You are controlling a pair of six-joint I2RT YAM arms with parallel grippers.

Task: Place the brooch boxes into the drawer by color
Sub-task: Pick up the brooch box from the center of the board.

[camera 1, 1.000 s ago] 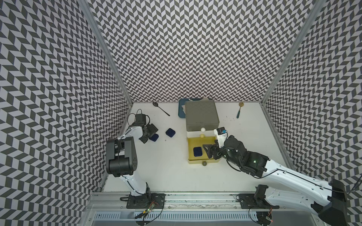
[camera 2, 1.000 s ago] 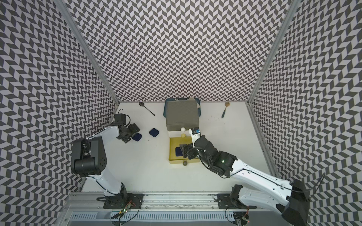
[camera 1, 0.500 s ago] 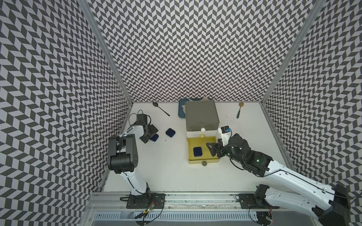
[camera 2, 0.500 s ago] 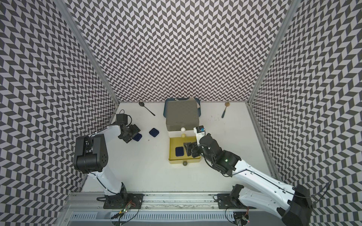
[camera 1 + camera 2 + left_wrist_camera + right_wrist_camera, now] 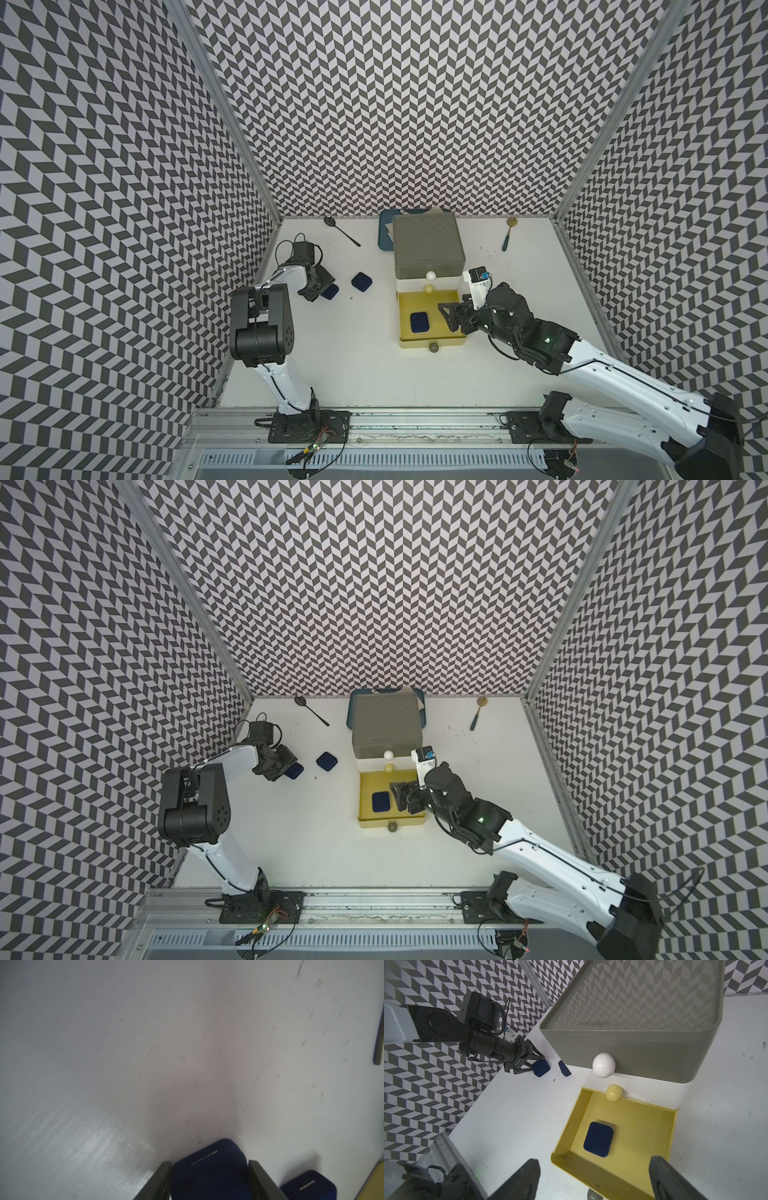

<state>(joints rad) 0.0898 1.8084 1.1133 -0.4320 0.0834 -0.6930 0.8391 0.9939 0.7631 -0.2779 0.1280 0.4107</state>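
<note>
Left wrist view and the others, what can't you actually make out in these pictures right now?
- Left wrist view: the left end effector straddles a navy box; the bottom edge cuts both off, so contact is unclear.
- Both top views: the chest hides most of the blue tray.
- Grey drawer and white drawer: shut, contents hidden.
- Right wrist view: grey knob cut by the bottom edge.

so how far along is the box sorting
Done: one navy brooch box lies in the open yellow drawer. In hand: the left pincer straddles a second navy box on the table, not lifted yet. Left: that box and a third navy one beside it; no red or black boxes show.
</note>
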